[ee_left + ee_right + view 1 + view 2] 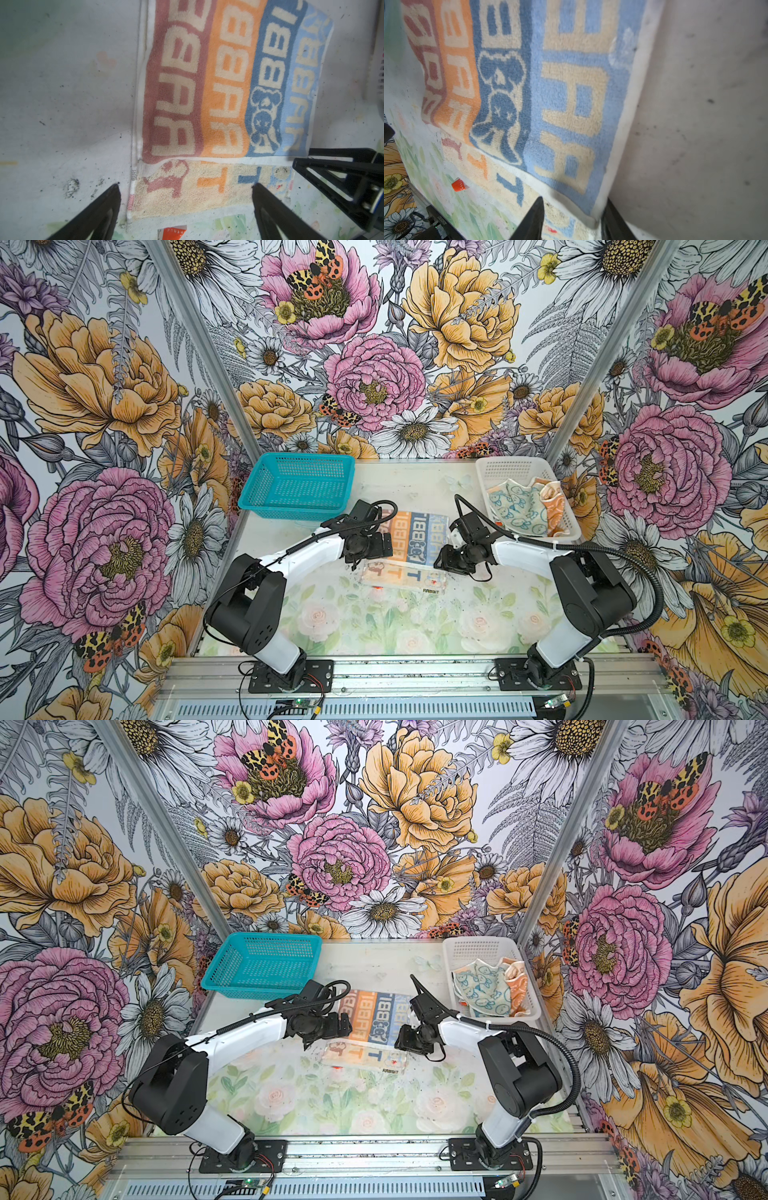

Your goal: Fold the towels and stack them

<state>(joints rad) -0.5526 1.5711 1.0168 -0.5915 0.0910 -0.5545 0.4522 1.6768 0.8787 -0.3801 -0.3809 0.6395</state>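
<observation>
The striped towel (pixel 415 537) (pixel 376 1017) lies on the table's middle, its far part folded over so a pale strip of its reverse side shows along the near edge. My left gripper (pixel 370 558) (pixel 185 185) hovers open over the strip's left end, touching nothing. My right gripper (pixel 440 566) (pixel 574 199) is at the towel's near right corner. Its jaws stand apart on either side of the folded layer's white-hemmed corner (pixel 593 216). The cream towel (pixel 515 506) and the orange towel (pixel 552 497) lie crumpled in the white basket (pixel 515 466).
A teal basket (pixel 291 506) stands at the back left, just beyond my left arm. The white basket sits at the back right, close to my right wrist. A small orange-red label (pixel 172 230) pokes out at the towel's near edge.
</observation>
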